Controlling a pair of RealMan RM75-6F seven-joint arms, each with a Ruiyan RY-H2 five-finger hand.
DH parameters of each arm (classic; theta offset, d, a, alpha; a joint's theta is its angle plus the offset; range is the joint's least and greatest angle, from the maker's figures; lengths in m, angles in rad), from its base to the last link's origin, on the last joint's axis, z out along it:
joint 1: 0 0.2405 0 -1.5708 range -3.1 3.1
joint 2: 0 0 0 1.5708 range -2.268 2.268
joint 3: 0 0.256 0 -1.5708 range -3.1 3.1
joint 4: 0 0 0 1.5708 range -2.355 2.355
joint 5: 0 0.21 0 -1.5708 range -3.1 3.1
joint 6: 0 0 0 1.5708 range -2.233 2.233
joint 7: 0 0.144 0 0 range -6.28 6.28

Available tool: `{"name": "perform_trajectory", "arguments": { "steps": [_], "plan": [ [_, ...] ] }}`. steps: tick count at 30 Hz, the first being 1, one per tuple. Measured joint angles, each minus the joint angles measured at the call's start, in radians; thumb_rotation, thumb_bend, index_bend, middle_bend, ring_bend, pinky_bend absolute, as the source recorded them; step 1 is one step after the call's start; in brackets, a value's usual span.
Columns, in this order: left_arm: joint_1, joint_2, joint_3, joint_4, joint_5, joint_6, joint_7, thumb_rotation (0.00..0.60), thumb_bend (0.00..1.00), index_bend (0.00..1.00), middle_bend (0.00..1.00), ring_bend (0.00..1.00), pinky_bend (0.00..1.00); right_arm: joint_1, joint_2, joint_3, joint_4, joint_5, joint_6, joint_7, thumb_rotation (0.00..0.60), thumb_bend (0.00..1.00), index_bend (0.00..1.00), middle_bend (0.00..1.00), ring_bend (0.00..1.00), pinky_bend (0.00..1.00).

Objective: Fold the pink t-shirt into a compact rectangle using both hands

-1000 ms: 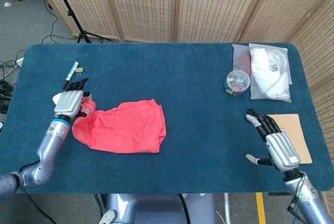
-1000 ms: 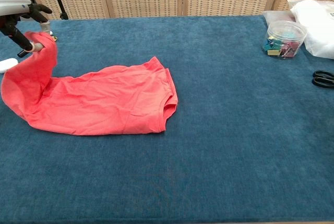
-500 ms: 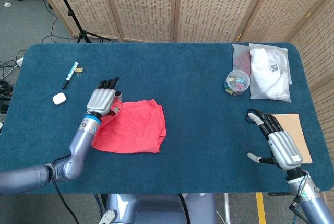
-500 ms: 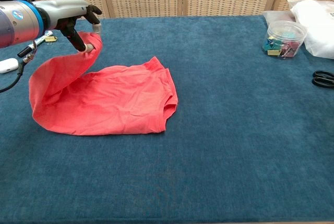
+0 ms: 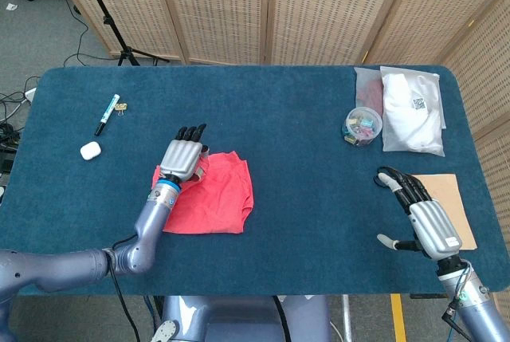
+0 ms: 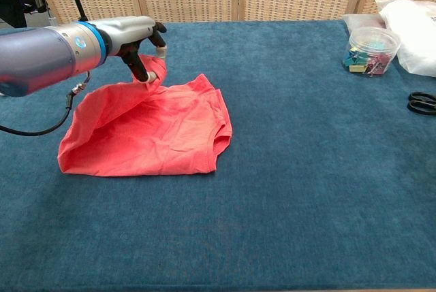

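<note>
The shirt (image 5: 213, 195) sits on the table (image 5: 287, 127) left of centre, about midway front to back, roughly at 8 o'clock from the table's middle. It's pink-red, partly folded, with the left part lifted up and draped over toward the right, so there's a loose arched flap instead of a flat layer. In the chest view the shirt (image 6: 153, 132) has its neck opening facing 3 o'clock, and the bottom layer lies flat on the blue cloth.

Left hand (image 5: 182, 158) is over the shirt's upper left corner. In the chest view that hand (image 6: 139, 40) is pinching a bit of the fabric edge between thumb and a finger, holding it up off the table, other fingers stretched out forward.

Right hand (image 5: 418, 210) is way off at the right front of the table, well apart from the shirt, fingers spread and holding nothing. It's just beside a tan card (image 5: 448, 208).

Other stuff: a tub (image 5: 363, 126) of small coloured clips at about 2 o'clock, a plastic bag (image 5: 412, 109) with white cloth just right of it, a marker (image 5: 107, 114) and a small white case (image 5: 91, 151) over at 10 o'clock
</note>
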Motion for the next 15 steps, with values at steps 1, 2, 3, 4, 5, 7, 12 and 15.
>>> {"name": "perform_trajectory", "arguments": {
  "steps": [1,2,3,4,5,7,12,15],
  "plan": [
    [-0.005,-0.011,0.001,0.011,0.000,-0.001,0.004,0.600,0.43,0.83,0.00,0.00,0.00,0.001,0.000,0.000,0.000,0.000,-0.002,0.002,0.600,0.00,0.00,0.00,0.00,0.00],
    [-0.012,-0.026,0.003,0.025,-0.001,-0.003,0.012,0.600,0.43,0.83,0.00,0.00,0.00,0.001,0.000,-0.001,0.001,0.000,-0.002,0.003,0.600,0.00,0.00,0.00,0.00,0.00],
    [-0.017,-0.036,0.005,0.034,-0.002,-0.004,0.017,0.600,0.42,0.83,0.00,0.00,0.00,0.001,0.000,-0.001,0.001,0.000,-0.003,0.004,0.600,0.00,0.00,0.00,0.00,0.00],
    [-0.021,-0.045,0.007,0.041,-0.003,-0.005,0.021,0.600,0.42,0.83,0.00,0.00,0.00,0.002,0.001,-0.001,0.001,0.000,-0.003,0.005,0.600,0.00,0.00,0.00,0.00,0.00],
    [-0.025,-0.056,0.008,0.049,-0.005,-0.008,0.025,0.600,0.41,0.83,0.00,0.00,0.00,0.002,0.001,0.000,0.002,0.000,-0.004,0.006,0.600,0.00,0.00,0.00,0.00,0.00],
    [-0.030,-0.069,0.011,0.061,-0.005,-0.011,0.028,0.600,0.40,0.79,0.00,0.00,0.00,0.002,0.001,0.000,0.002,0.000,-0.003,0.008,0.600,0.00,0.00,0.00,0.00,0.00],
    [-0.034,-0.098,0.022,0.086,0.018,-0.016,0.024,0.600,0.35,0.19,0.00,0.00,0.00,0.002,0.002,-0.001,0.002,-0.001,-0.002,0.009,0.600,0.00,0.00,0.00,0.00,0.00],
    [-0.030,-0.106,0.022,0.093,0.037,-0.017,0.001,0.600,0.29,0.00,0.00,0.00,0.00,0.001,0.003,-0.001,0.001,-0.003,0.000,0.009,0.600,0.00,0.00,0.00,0.00,0.00]
  ]
}}
